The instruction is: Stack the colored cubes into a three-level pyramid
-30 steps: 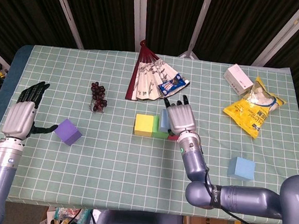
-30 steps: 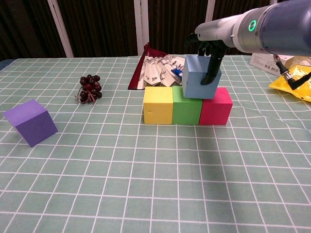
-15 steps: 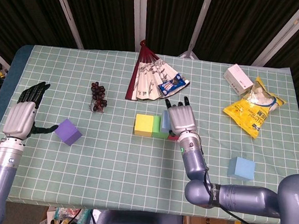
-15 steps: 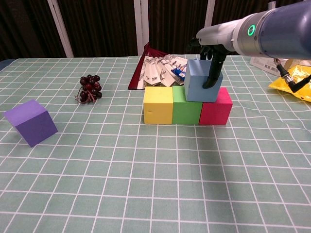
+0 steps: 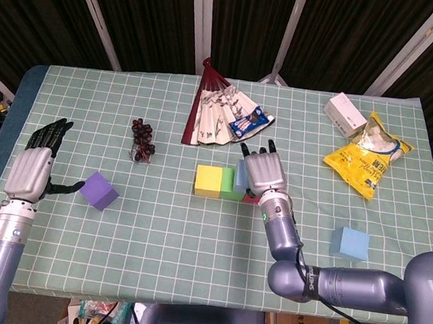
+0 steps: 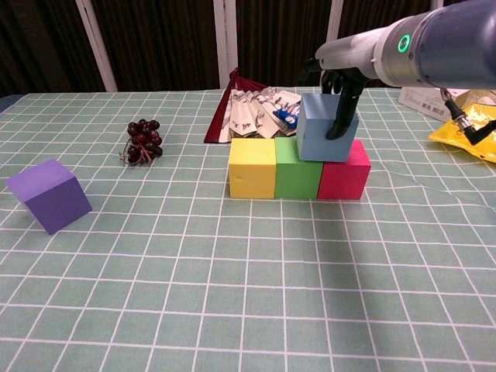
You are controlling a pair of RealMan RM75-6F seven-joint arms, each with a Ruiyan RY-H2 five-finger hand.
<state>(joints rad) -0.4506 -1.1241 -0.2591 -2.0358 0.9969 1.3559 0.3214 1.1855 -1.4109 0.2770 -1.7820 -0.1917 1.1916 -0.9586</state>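
Yellow (image 6: 252,169), green (image 6: 297,172) and red (image 6: 343,177) cubes stand in a row at mid-table. A light blue cube (image 6: 325,138) rests on top, straddling the green and red ones. My right hand (image 6: 341,93) grips it from above, thumb on its front face and fingers behind. In the head view the right hand (image 5: 265,174) covers most of the red cube, and the light blue cube (image 5: 240,175) peeks out at its left. A purple cube (image 5: 98,190) sits tilted at the left, just right of my left hand (image 5: 30,168), which holds nothing, fingers extended.
A second blue cube (image 5: 348,242) lies at the right front. Behind the row are a folded fan (image 5: 221,113) with a small packet on it, grapes (image 5: 142,140), a white box (image 5: 346,115) and a yellow snack bag (image 5: 368,160).
My right hand kept the light blue cube on the green and red cubes and shifted it slightly right. The left hand and purple cube stayed still.
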